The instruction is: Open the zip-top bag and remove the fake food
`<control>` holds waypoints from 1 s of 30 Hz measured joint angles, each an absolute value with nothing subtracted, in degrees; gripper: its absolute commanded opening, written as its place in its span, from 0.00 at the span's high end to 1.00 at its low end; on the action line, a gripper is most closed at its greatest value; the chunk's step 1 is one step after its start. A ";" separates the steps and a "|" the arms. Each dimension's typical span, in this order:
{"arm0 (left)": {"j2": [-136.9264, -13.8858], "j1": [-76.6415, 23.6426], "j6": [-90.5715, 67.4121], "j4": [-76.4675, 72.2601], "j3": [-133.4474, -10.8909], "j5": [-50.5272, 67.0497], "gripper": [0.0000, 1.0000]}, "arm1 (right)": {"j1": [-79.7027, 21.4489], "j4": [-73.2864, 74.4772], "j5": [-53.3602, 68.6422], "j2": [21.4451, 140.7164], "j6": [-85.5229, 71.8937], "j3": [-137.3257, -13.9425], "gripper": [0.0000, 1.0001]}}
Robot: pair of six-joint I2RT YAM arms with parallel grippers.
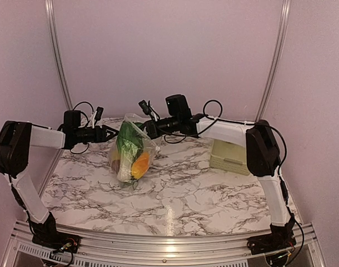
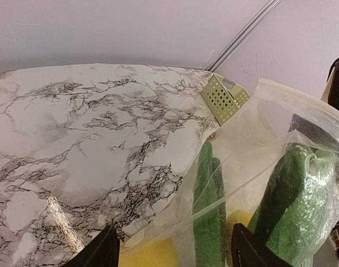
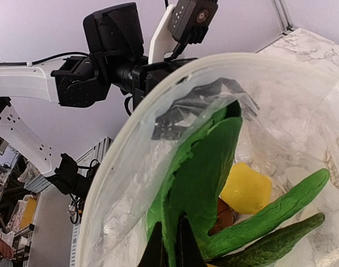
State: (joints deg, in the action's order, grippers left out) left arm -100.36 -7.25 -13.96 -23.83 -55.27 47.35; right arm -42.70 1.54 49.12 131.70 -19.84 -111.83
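Shows the zip-top bag [image 1: 129,146], fake food [image 1: 140,166] inside, upright on the marble table [image 1: 214,194], the green leaf in it pinched by the closed right gripper [image 1: 145,129], likely to take it out. Places the left gripper [image 1: 110,133], jaws wide, just beside the opposite rim, seemingly to part it.

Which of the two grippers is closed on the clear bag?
Neither: the right gripper is pinched shut on the green leaf in the zip-top bag; the left gripper stands wide open, gripping nothing.
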 measured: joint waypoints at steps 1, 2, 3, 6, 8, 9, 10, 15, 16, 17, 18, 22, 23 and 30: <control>-101.06 -7.22 -13.23 -23.70 -56.16 47.94 0.32 | -42.70 2.35 49.04 131.70 -19.18 -112.40 1.00; -101.65 -7.25 -12.67 -23.66 -56.77 48.38 0.32 | -42.70 2.92 48.97 131.70 -18.65 -112.77 1.00; -102.37 -7.22 -11.97 -23.53 -57.45 49.10 0.33 | -42.70 3.64 48.84 131.70 -18.02 -113.14 1.00; -104.25 -7.22 -10.04 -22.76 -57.91 50.35 0.37 | -42.70 5.48 48.40 131.70 -16.47 -113.47 1.00; -105.41 -7.25 -9.23 -22.11 -57.91 50.85 0.43 | -42.59 6.63 47.88 131.70 -15.70 -113.47 1.00; -106.00 -7.25 -8.67 -21.69 -57.91 51.05 0.48 | -42.50 7.09 47.62 131.70 -15.35 -113.47 1.00; -106.48 -7.27 -8.49 -21.30 -57.91 51.11 0.53 | -42.46 7.40 47.40 131.68 -15.11 -113.47 1.00; -108.36 -7.64 -6.24 -18.96 -57.84 51.72 0.78 | -41.82 8.10 46.22 131.68 -14.63 -113.47 1.00; -108.49 -7.70 -5.67 -18.50 -57.84 51.88 0.82 | -41.71 8.29 45.78 131.68 -14.61 -113.47 1.00; -108.53 -7.81 -5.78 -18.02 -57.84 51.96 0.87 | -41.58 8.51 45.47 131.68 -14.59 -113.47 1.00; -108.53 -7.84 -5.52 -17.58 -57.82 51.96 0.91 | -41.45 8.80 44.97 131.68 -14.61 -113.47 1.00; -108.53 -7.84 -4.27 -15.22 -57.87 51.27 1.00 | -40.86 9.63 42.70 131.66 -14.68 -113.43 1.00; -108.53 -7.84 -4.27 -14.57 -57.87 50.89 1.00 | -40.71 9.78 41.95 131.61 -14.72 -113.36 1.00; -108.27 -7.84 -3.49 -7.62 -58.13 45.10 1.00 | -39.51 9.98 37.17 129.08 -15.09 -110.06 1.00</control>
State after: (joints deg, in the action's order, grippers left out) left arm -108.27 -7.84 -3.49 -7.62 -58.13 45.10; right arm -39.51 9.98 37.17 129.08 -15.09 -110.06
